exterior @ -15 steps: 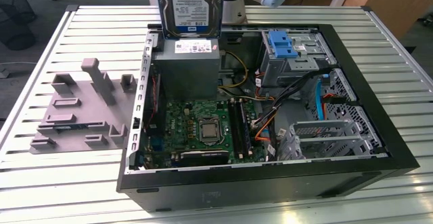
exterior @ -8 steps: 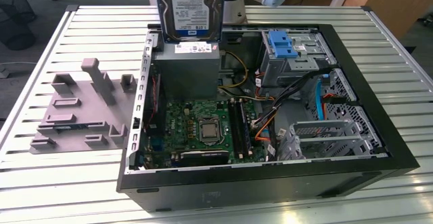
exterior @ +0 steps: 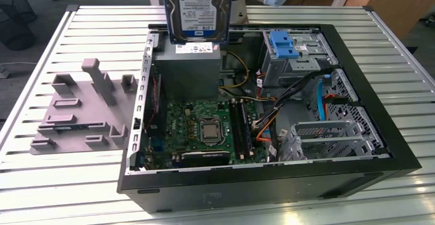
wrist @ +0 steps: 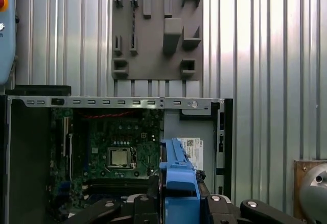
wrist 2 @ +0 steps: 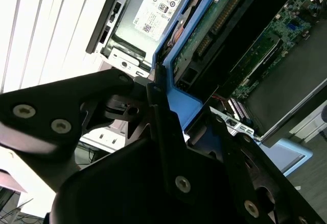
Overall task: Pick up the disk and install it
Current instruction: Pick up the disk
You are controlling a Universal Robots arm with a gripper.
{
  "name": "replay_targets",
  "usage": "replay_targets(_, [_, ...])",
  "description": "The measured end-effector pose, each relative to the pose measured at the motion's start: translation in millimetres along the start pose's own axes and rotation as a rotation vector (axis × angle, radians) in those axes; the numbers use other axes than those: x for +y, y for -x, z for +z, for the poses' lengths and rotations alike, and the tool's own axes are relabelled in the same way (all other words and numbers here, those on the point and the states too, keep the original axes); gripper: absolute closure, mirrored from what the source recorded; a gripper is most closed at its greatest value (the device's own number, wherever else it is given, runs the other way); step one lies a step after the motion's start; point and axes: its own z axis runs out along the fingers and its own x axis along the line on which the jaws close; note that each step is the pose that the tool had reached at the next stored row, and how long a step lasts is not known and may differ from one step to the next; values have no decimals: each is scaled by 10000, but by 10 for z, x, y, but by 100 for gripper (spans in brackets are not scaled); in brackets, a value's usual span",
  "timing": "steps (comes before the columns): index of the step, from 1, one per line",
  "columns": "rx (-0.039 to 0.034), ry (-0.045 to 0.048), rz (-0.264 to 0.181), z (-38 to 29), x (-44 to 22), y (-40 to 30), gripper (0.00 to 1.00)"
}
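The disk (exterior: 195,8) hangs upright in the air at the back of the open computer case (exterior: 272,184), just above the grey power supply box (exterior: 187,72). Its white-and-blue label faces the exterior camera. In the second wrist view my gripper (wrist 2: 171,114) is shut on the disk's blue carrier frame (wrist 2: 180,60), and the drive's green circuit board (wrist 2: 240,25) runs away from the fingers. In the first wrist view the blue carrier (wrist: 179,175) stands between the black fingers (wrist: 225,206), over the power supply box.
A blue latch bracket (exterior: 283,44) sits on the drive cage at the case's back right. Cables (exterior: 299,97) cross the case's middle. A grey fixture plate (exterior: 81,108) with upright blocks lies on the slatted table (exterior: 81,26) at the exterior view's left.
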Motion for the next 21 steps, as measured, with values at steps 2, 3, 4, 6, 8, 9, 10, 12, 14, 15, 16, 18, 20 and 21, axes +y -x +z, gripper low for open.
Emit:
replay_targets(2, [0, 0, 1, -1, -33, 0, 64])
replay_targets(3, [0, 0, 1, -1, -48, 0, 64])
replay_targets(4, [0, 0, 0, -1, -59, 1, 64])
replay_targets(6, [0, 0, 1, -1, -64, 0, 64])
replay_targets(8, [0, 0, 0, -1, -66, 1, 64])
replay_targets(9, [0, 0, 0, -1, -68, 1, 64])
replay_targets(10, [0, 0, 0, -1, -68, 1, 64])
replay_targets(12, [0, 0, 0, -1, -68, 1, 64])
replay_targets(14, [0, 0, 0, -1, -69, 1, 64])
replay_targets(15, [0, 0, 0, -1, -69, 1, 64])
replay_targets(16, [0, 0, 0, -1, -69, 1, 64])
replay_targets(18, [0, 0, 0, -1, -70, 1, 64])
replay_targets(20, [-1, 0, -1, -1, -71, -1, 64])
replay_targets(21, [-1, 0, -2, -1, -71, -15, 64])
